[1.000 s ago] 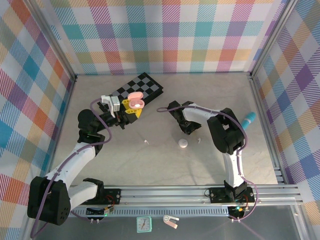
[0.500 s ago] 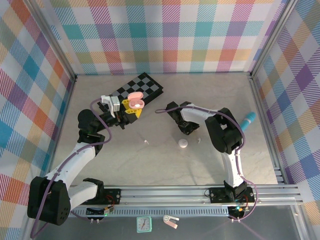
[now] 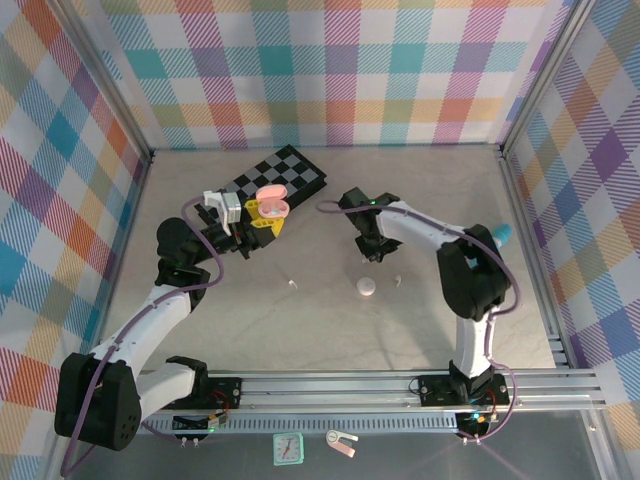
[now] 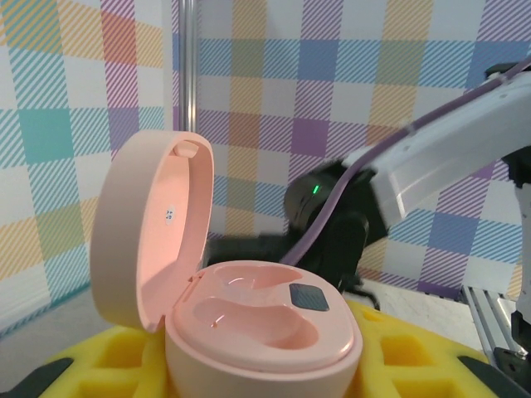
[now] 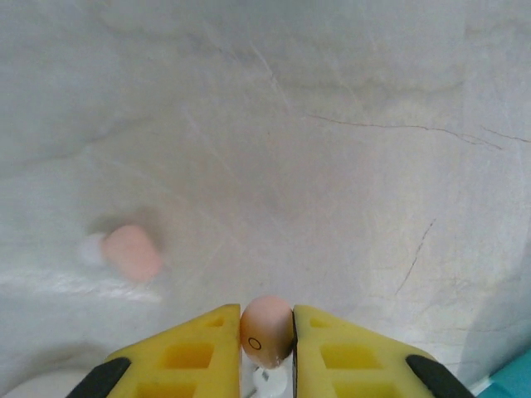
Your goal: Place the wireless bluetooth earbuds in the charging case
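Observation:
The pink charging case [image 4: 264,325] stands open, its lid [image 4: 153,224] tipped up to the left and both wells bare. My left gripper [image 4: 261,377] is shut on its base between yellow pads [image 4: 415,365]. From above, the case [image 3: 270,198] is held over the table's left rear by the left gripper [image 3: 260,212]. My right gripper [image 5: 267,352] is shut on a pink earbud [image 5: 267,330], lifted off the table. A second pink earbud [image 5: 131,251] lies blurred on the table to the left. From above, the right gripper [image 3: 374,254] hangs near the table's middle.
A checkered board [image 3: 285,175] lies behind the case. A round white case [image 3: 367,288] and two tiny white buds [image 3: 293,285] [image 3: 398,281] sit mid-table. A teal cylinder [image 3: 498,238] lies at the right. Frame rails and plaid walls enclose the table.
The right gripper has shut on the pink earbud and lifted it slightly, its elbow swinging right. The left arm and the case have stayed still.

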Motion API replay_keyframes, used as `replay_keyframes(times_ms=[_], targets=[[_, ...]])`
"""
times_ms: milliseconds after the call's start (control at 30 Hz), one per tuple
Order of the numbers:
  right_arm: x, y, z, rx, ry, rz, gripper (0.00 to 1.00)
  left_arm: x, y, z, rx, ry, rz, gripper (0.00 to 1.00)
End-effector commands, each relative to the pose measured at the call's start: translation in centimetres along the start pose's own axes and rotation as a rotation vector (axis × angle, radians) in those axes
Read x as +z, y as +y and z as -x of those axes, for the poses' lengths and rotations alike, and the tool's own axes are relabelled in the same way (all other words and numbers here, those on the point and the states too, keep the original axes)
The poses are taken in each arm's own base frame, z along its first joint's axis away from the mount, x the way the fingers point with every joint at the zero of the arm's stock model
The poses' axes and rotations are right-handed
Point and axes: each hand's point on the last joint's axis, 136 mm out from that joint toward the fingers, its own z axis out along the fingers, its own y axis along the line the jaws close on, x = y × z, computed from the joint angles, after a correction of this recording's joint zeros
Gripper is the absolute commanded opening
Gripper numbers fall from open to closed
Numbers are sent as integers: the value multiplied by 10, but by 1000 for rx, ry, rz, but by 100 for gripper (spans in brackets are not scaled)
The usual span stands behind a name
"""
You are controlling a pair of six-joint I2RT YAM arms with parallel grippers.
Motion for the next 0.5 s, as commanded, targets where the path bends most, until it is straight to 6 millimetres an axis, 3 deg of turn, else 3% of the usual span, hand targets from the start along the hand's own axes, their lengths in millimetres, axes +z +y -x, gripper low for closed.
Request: replay_keyframes(times_ms=[0,267,467], targets=[[-28,8,-5,94,-16,181,20,-2,1,0,31,8,-1,31],[-83,17,2,304,-70,555,20,11,1,-10,23,25,-11,31],[-119,20,6,351,-129,753,20,25,-5,-19,15,40,-47,31]])
